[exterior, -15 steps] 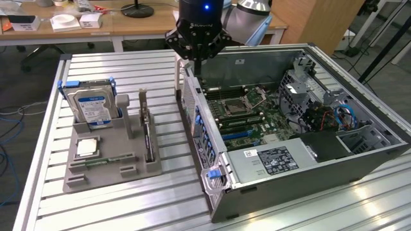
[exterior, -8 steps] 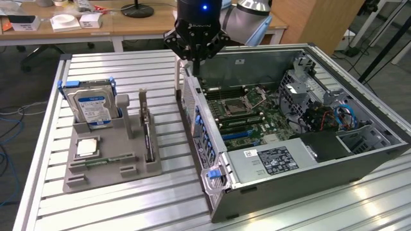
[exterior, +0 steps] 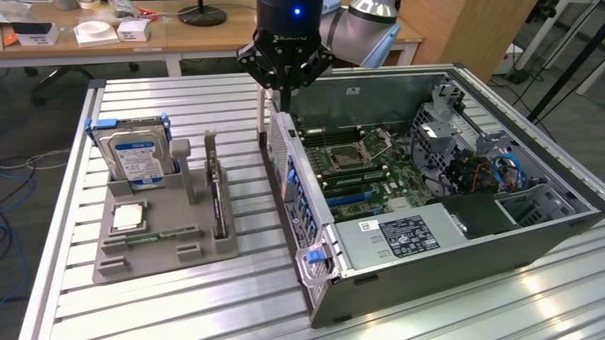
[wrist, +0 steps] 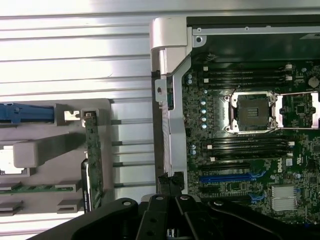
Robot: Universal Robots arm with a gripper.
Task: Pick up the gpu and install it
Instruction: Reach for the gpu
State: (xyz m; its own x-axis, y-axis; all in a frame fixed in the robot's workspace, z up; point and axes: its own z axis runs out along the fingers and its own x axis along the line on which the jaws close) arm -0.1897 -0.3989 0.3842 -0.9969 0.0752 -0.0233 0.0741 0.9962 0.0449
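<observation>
Pincer [exterior: 282, 91], closed on nothing, is pictured poised over the rear edge of the open computer case [exterior: 529, 234]. The case is laid on its side on the ribbed aluminium surface [exterior: 170, 99], with the green motherboard [exterior: 369, 170] exposed. Just beside the case, toward the exterior view's left, a matte grey moulded holder [exterior: 194, 248] is seen. The gpu [exterior: 218, 195] is parked in it on edge, upright in a narrow slot, apart from the pincer and not yet lifted.

The card is judged to be light and stiff. It is a thin, flat, dark green board, hard and smooth on its faces, with small components that are likely to be damaged by squeezing or knocks. Its silver metal bracket [exterior: 210, 145], rising at the end nearer the pincer, is taken to be the sturdiest part but slick. A grip across the bare top edge of the board, near the middle, is judged the safer hold, so that the card is kept from tilting. In the wrist view, a blue expansion slot [wrist: 230, 177] is visible on the motherboard, unoccupied.
</observation>
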